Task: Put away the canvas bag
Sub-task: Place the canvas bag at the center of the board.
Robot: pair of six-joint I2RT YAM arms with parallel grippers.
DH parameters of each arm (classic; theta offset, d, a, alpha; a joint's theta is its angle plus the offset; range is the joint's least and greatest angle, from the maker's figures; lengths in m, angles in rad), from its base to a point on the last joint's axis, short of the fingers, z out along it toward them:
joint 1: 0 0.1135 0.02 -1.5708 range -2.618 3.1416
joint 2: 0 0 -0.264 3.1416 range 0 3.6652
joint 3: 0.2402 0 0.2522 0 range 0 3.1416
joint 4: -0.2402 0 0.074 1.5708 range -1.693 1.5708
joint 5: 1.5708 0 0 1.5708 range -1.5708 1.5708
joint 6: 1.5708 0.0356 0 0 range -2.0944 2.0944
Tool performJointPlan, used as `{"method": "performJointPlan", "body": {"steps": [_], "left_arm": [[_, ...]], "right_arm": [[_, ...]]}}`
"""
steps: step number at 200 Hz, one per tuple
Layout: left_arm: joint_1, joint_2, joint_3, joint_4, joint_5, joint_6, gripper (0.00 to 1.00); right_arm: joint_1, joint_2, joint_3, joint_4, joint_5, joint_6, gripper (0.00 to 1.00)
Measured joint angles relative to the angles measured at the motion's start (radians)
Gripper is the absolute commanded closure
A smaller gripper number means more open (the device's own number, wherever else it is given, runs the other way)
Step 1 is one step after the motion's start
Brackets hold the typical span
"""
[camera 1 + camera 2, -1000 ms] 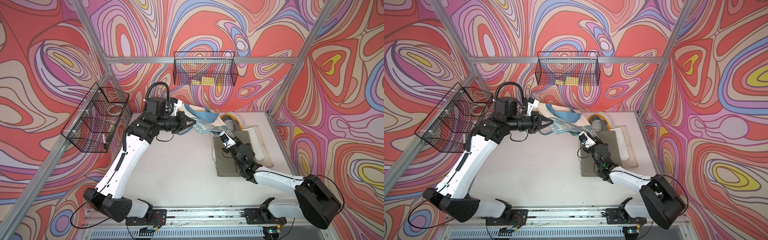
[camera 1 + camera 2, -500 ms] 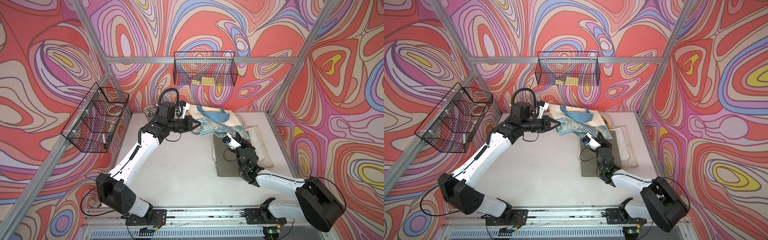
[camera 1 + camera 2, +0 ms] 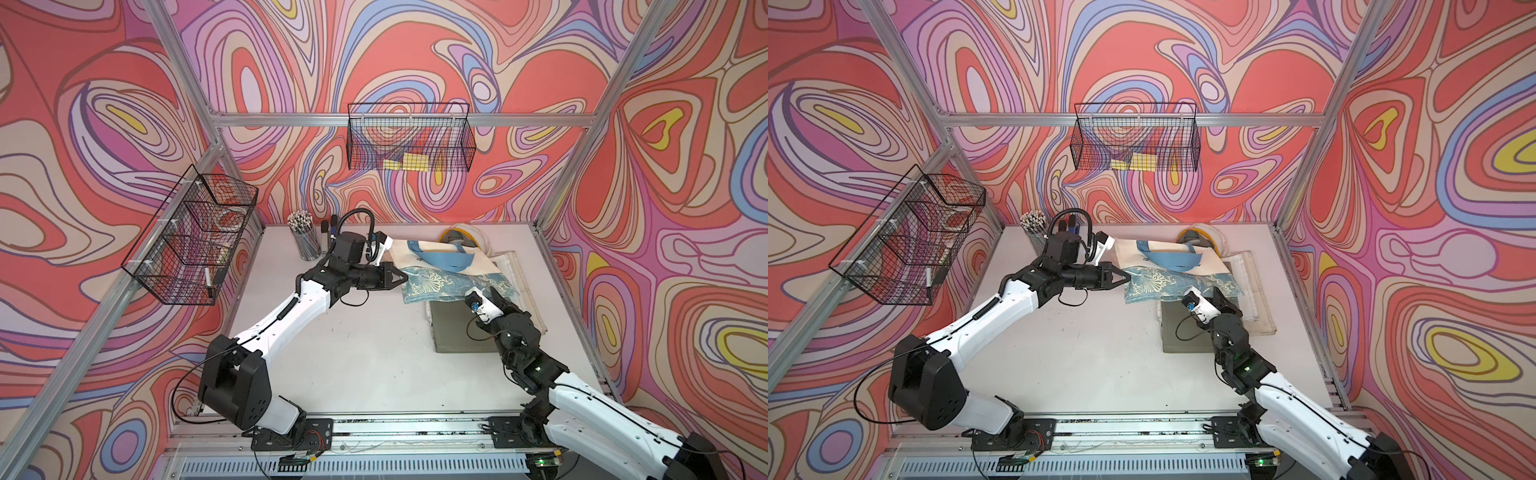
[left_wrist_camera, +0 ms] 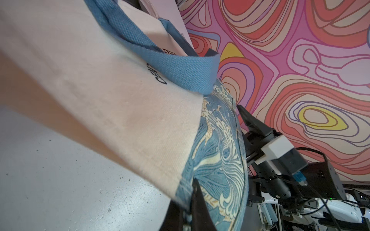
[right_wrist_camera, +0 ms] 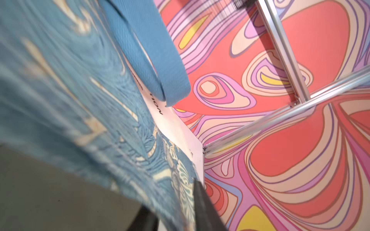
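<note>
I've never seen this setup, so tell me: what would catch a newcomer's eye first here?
The swirling red, pink and purple walls dominate all round. Next comes the canvas bag with blue handles toward the far right of the table, its patterned blue edge pinched by the left pincer. A wire basket hangs on the back wall.

- On the canvas bag, my left wrist view gives me black letters "CENT"; the rest runs under the blue handle.
- My right wrist view shows black "TION" on it.
</note>
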Motion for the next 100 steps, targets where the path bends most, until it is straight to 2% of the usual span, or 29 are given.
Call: {"method": "performJointPlan", "body": {"steps": [35, 62, 100], "left_arm": [[-0.011, 0.000, -0.110, 0.061, -0.035, -0.024, 1.00], [-0.011, 0.006, -0.166, 0.087, -0.045, -0.046, 1.00], [-0.011, 0.031, -0.161, 0.075, -0.026, -0.026, 1.00]], "right_arm": [[0.001, 0.010, 0.262, -0.343, -0.141, 0.233, 0.33], [0.002, 0.042, 0.379, -0.527, -0.171, 0.365, 0.21], [-0.043, 0.185, 0.475, -0.676, -0.214, 0.493, 0.24]]}}
